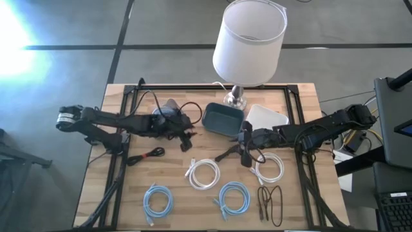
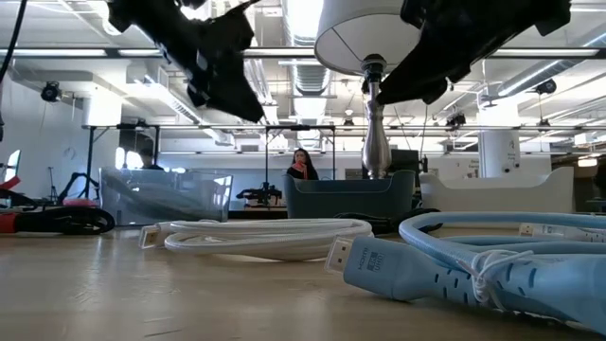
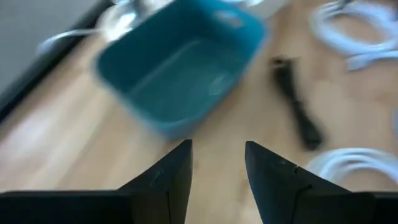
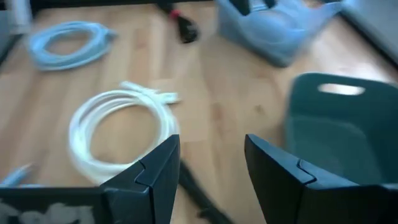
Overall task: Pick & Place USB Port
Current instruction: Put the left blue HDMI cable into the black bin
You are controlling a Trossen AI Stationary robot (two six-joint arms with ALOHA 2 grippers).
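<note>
Cables: two blue coils (image 1: 158,201), two white (image 1: 202,174)

White-shaded lamp (image 1: 250,40) on silver base at table's (image 1: 302,96) far edge. White flat box (image 1: 268,116) just beside it. Clear plastic bin (image 2: 166,196) on far left part. Person (image 2: 304,165) visible in room beyond table, far off. Computer monitor (image 1: 394,116) and keyboard (image 1: 394,211) off table's right side. Grey floor (image 1: 58,77) with dark seams around the table.
</note>
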